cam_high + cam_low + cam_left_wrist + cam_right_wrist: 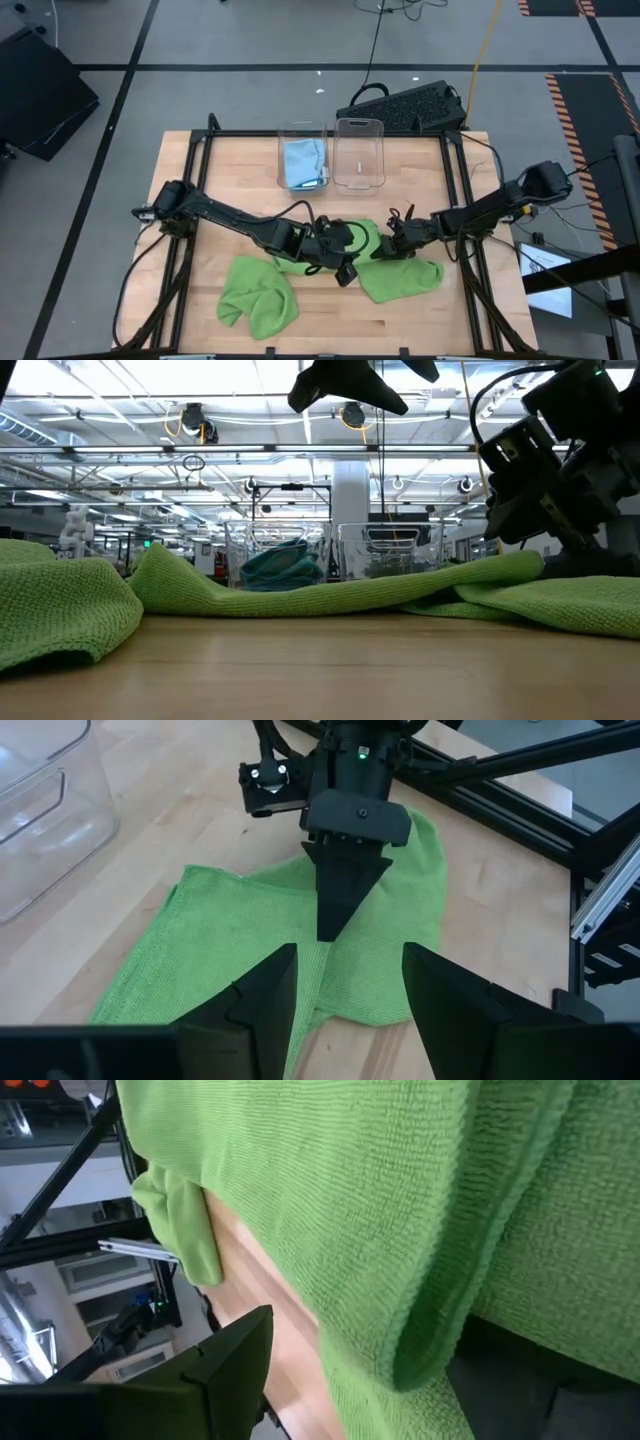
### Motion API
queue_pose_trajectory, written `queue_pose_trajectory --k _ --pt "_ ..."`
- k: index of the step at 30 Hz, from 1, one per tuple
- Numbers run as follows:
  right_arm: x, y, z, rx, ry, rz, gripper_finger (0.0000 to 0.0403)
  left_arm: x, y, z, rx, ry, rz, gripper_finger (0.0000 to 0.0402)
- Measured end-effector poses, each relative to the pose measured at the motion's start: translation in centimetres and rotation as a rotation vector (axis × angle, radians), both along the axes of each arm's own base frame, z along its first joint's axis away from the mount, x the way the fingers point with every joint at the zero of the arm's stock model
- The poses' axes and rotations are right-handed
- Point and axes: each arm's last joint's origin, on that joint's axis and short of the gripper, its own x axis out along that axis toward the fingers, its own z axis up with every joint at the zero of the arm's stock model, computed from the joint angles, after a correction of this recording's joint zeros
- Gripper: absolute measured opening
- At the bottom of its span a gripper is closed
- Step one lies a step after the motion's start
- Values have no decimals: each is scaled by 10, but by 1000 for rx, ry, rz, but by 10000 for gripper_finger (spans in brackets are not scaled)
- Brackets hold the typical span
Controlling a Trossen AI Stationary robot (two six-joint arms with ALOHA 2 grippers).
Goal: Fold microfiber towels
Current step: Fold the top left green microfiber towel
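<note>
Towel (395, 275), the green one at lower centre of the high view, lies spread on the worktop (240, 190) between both tools. My left tool (347, 262) hangs released over it; the right tool (395, 243) has its fingers spread at the towel's edge, grip unclear. If I pinch one layer only, the fold may slump.

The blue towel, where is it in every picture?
High view: blue towel inside the left clear bin, at the table's far side.
Low view: blue towel in that bin, center, behind the green towel.
Left wrist view: not in it.
Right wrist view: not in it.
Shared landmark: the green towel.
</note>
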Motion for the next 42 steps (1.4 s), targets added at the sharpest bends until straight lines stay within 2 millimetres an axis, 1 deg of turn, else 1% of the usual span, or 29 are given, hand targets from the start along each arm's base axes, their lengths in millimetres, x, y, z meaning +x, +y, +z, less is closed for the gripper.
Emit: queue_pose_trajectory --k 6,10,14,19,22,24,26,28,31,34,38,42 --pt "3 -2 1 -2 -30 -11 261 0 0 0 -3 -1 3 184" --pt "3 -5 1 -6 -31 -26 230 2 0 -5 4 8 6 184" --pt "3 -7 0 -15 -9 -56 174 4 0 -9 4 16 11 184" --pt "4 -7 1 5 -20 -72 82 4 1 -10 6 15 17 184" --pt "5 -7 3 29 -43 -84 29 4 1 -10 52 15 15 184" --pt "7 -7 6 48 -71 -91 8 6 -1 -14 117 20 19 184" --pt "8 -6 8 86 -76 -112 8 8 -2 -19 185 29 24 184" --pt "8 -6 9 116 -83 -129 12 10 -4 -30 235 56 12 185" --pt "13 -5 16 139 -101 -137 10 15 -10 -34 250 28 -4 185" --pt "20 -5 26 150 -139 -140 4 25 -20 -41 262 -45 -17 185" --pt "28 -9 33 155 -157 -161 3 34 -28 -68 264 -40 -22 185" --pt "32 -13 36 165 -140 -156 3 36 -28 -78 267 -29 14 185"
